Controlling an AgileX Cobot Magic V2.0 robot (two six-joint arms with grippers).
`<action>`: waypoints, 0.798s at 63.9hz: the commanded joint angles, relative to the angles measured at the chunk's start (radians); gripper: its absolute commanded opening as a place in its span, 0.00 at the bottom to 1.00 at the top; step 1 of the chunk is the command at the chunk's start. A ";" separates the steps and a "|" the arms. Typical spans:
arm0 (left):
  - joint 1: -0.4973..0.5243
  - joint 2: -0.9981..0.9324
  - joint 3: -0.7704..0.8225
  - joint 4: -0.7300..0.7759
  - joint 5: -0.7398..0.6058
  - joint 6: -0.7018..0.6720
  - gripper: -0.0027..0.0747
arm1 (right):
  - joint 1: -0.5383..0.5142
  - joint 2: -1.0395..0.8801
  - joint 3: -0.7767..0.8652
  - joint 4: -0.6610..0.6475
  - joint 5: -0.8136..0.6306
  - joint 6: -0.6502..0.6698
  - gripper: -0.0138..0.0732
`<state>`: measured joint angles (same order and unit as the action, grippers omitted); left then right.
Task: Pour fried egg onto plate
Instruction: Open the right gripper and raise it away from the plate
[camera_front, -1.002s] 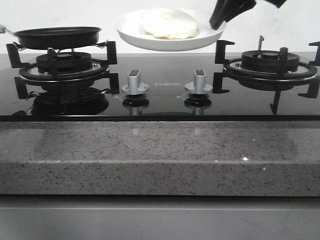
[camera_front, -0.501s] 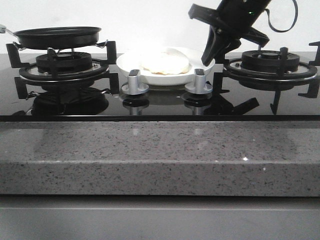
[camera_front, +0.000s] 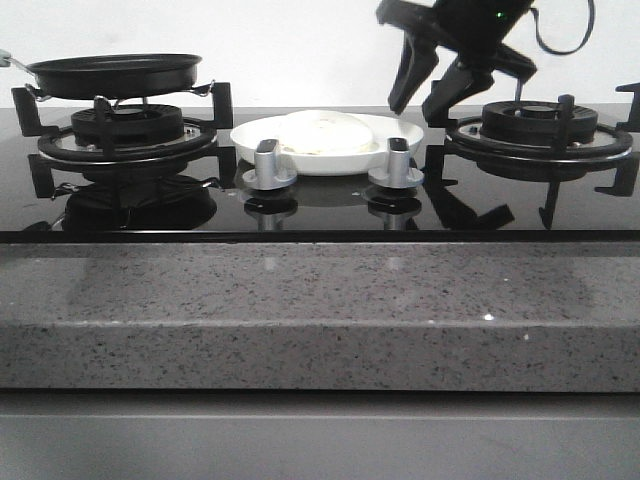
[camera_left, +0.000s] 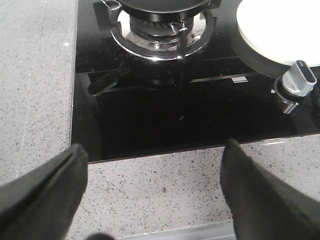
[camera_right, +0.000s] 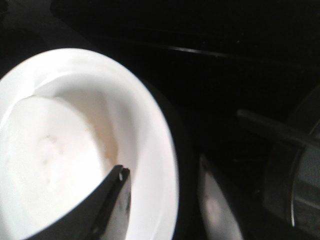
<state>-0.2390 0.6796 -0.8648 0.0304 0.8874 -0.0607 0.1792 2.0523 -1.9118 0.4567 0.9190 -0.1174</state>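
The fried egg (camera_front: 322, 133) lies on the plate (camera_front: 400, 131), which sits between the two burners, just behind the knobs (camera_front: 270, 163). The pan (camera_front: 115, 74) rests on the left burner (camera_front: 125, 128).

1. I read the plate (camera_front: 405, 130) as glossy white, just below and left of my right gripper (camera_front: 432, 103), which is matte black.
2. Fried egg (camera_front: 327, 131) on it: pale cream-white, washed out.
3. Pan (camera_front: 115, 74), far left of that gripper: black.
4. Hob glass (camera_front: 320, 205): mirror black; two knobs (camera_front: 270, 163) silver-grey.
5. Counter (camera_front: 300, 315) under my left gripper (camera_left: 152, 190): grey, dark-speckled.
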 joint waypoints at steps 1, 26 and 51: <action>-0.007 -0.001 -0.026 -0.006 -0.074 -0.009 0.72 | 0.000 -0.127 -0.028 0.025 -0.020 -0.045 0.57; -0.007 -0.001 -0.026 -0.006 -0.066 -0.009 0.72 | 0.068 -0.535 0.384 -0.028 -0.133 -0.102 0.57; -0.007 -0.001 -0.026 -0.006 -0.066 -0.009 0.72 | 0.068 -0.956 0.819 -0.077 -0.133 -0.102 0.57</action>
<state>-0.2390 0.6796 -0.8648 0.0286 0.8874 -0.0622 0.2479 1.1887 -1.1307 0.3719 0.8390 -0.2097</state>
